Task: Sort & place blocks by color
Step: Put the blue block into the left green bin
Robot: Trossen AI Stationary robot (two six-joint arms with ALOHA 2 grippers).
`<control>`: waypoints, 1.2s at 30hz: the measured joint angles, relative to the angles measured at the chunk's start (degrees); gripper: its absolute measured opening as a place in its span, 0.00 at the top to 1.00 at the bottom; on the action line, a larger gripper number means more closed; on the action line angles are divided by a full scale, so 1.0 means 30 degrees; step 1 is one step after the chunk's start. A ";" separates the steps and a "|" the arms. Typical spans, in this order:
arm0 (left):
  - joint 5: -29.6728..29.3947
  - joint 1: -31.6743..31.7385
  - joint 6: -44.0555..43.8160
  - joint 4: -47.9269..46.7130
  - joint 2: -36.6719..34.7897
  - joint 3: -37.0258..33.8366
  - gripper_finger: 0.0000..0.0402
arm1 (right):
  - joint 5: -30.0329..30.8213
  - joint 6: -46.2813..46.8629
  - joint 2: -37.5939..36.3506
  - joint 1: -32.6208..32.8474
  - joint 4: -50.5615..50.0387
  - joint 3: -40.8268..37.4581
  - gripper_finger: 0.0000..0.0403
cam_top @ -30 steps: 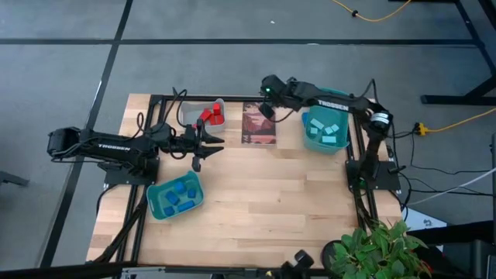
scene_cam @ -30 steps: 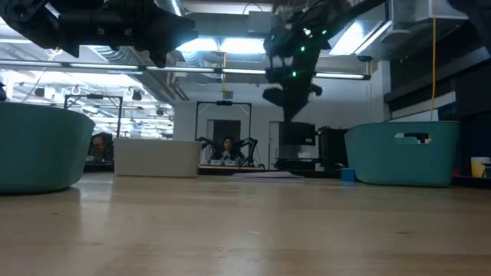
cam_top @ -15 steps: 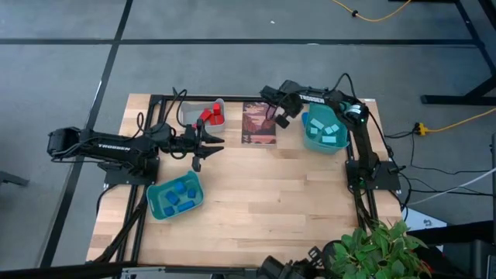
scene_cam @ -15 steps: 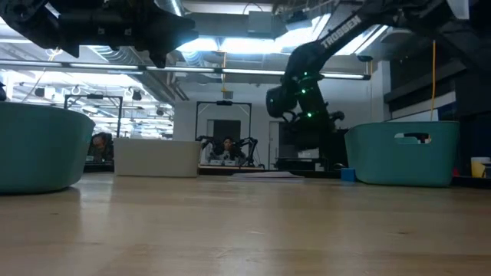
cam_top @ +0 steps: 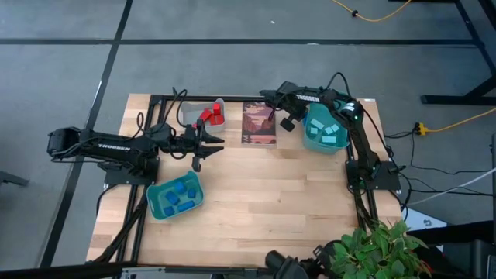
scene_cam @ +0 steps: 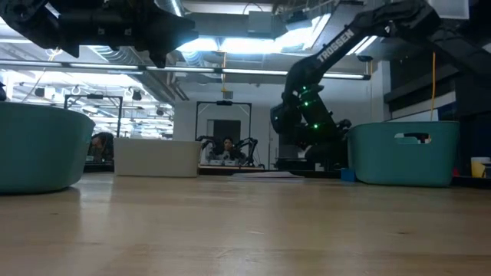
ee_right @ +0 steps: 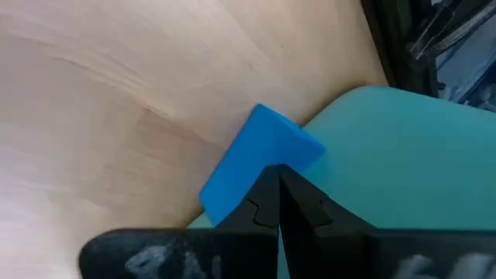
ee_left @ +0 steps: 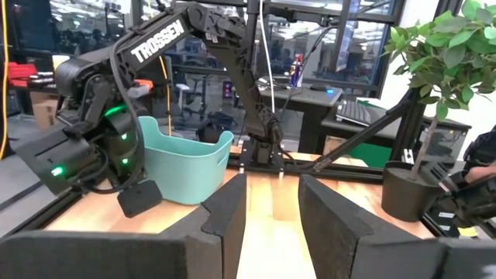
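From above, the pale wooden-plank surface is carrying three bins: a teal plastic one near the left edge with dark blue blocks in it, a grey one at the far edge with red blocks, and a teal one toward the far right corner with light cyan blocks. A dark picture card is lying flat between the two far bins. The left gripper is hovering near the grey bin, its fingers partly apart and holding nothing; the right gripper is reaching down between the card and the teal bin, and since the earlier frames its arm has been folding inward and dropping. In the low view the right arm is now hanging low beside the smooth-walled teal bin, where earlier it was high. The left wrist view is showing its own blunt dark fingers with a gap between them. The right wrist view is showing the right fingers pressed together, with a blue block lying just beyond them on the wood against a teal bin wall.
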 joint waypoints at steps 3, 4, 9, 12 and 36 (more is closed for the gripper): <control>0.0000 0.0000 0.0000 0.0000 -0.0005 0.0000 0.72 | 0.0040 -0.0013 0.0032 -0.0150 0.0001 0.0000 1.00; 0.0002 0.0000 0.0000 -0.0004 -0.0003 0.0000 0.72 | 0.0046 -0.0013 0.0032 -0.0186 0.0001 0.0000 1.00; 0.0007 0.0000 0.0003 -0.0007 -0.0001 0.0000 0.72 | 0.0068 -0.1135 0.0032 -0.0181 0.0292 0.0000 1.00; 0.0000 0.0000 0.0000 -0.0007 -0.0002 0.0000 0.72 | 0.0130 -0.1866 0.0019 0.0053 0.0944 0.0000 1.00; 0.0007 -0.0007 -0.0007 -0.0153 -0.0005 0.0000 0.72 | 0.0130 -0.1451 -0.0485 -0.0453 0.1310 -0.0029 1.00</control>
